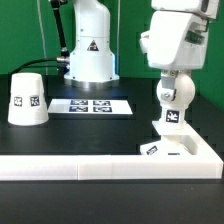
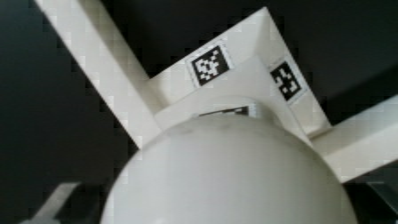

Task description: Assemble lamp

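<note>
exterior: bulb (image 1: 171,95) right of centre, held upright in the end effector (image 1: 172,92) over the square base (image 1: 172,150) at lower right, shade (image 1: 27,98) alone at left on the table (image 1: 100,135) | wrist: bulb (image 2: 222,170) fills the bottom, tagged base (image 2: 240,75) above | smooth light hard plastic, probably slippery, grab round the middle

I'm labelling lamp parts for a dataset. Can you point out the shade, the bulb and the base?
shade (image 1: 27,97): exterior view, on its white side wall, near the tag.
bulb (image 1: 171,93): exterior view, on its round body below the gripper.
base (image 1: 188,147): exterior view, on its flat top.
</note>
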Robot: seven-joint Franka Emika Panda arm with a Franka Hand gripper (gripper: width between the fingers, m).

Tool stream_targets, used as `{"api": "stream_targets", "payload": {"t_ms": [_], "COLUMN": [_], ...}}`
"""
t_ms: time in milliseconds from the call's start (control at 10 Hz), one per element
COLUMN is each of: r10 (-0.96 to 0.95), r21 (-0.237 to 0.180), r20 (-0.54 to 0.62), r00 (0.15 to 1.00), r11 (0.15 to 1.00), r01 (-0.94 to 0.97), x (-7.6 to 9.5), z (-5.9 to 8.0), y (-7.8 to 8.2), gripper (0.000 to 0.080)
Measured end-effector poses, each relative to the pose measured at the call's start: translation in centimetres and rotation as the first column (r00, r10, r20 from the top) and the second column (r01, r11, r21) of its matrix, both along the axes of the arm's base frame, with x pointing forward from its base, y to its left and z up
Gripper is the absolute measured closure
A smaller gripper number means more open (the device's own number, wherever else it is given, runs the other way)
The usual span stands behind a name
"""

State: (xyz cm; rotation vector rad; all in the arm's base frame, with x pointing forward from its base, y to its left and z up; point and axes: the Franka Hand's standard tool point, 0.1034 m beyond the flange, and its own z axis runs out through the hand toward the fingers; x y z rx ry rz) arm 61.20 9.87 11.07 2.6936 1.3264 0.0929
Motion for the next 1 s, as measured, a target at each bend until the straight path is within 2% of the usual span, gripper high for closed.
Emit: {"api": "stream_targets", "payload": {"t_ms": [400, 1000], "r10": [-0.302, -0.608], "r21": [0.041, 0.091], "r20": [0.014, 0.025], "r00": [0.953, 0.794], "r11": [0.953, 0.792], "r01": [0.301, 0.604], "x": [-0.07, -0.07], "z": [0.01, 0.01], "y": [0.19, 0.23], "gripper": [0.0222, 0.022]}}
